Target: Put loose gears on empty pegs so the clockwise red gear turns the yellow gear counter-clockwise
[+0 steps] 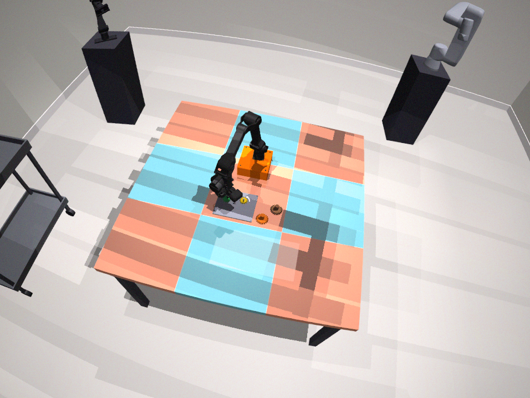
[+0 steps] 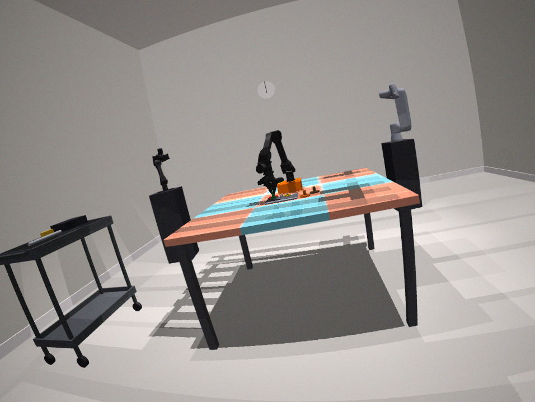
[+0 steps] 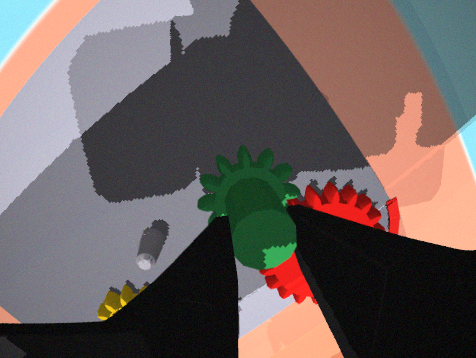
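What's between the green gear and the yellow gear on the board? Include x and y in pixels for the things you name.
A short grey peg (image 3: 152, 242) with no gear on it stands between the green gear (image 3: 243, 172) and yellow gear (image 3: 117, 301), in the wrist view.
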### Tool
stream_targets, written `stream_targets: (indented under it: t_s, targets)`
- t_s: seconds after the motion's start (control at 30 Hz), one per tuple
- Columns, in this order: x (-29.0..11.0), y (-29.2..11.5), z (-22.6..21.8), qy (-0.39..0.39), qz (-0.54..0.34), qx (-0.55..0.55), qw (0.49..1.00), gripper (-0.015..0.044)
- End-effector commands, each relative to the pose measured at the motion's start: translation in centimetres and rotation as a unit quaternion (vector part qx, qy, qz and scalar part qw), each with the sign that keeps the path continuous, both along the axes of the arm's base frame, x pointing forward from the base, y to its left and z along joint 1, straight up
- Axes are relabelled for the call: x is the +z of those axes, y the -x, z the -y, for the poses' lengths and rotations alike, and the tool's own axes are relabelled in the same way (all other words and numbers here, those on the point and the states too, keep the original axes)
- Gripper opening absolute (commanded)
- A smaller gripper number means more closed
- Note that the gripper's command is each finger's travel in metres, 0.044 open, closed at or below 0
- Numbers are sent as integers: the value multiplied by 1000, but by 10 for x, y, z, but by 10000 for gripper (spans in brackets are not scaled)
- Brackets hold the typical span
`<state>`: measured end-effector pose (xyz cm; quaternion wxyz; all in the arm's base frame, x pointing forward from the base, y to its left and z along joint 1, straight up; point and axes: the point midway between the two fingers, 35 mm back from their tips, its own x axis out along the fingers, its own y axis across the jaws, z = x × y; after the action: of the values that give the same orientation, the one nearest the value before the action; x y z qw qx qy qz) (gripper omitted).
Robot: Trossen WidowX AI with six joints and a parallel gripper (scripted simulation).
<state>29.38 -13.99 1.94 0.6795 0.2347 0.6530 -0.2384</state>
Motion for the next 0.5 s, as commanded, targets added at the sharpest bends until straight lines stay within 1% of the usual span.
stream_targets:
  t_s: [0.0, 0.3, 0.47]
  targets:
    - [-1, 0, -1, 1, 0, 51, 999, 0]
    - [-3, 0, 0, 5, -2, 166, 986, 0]
    - [-4, -1, 0, 5, -1, 159, 987, 0]
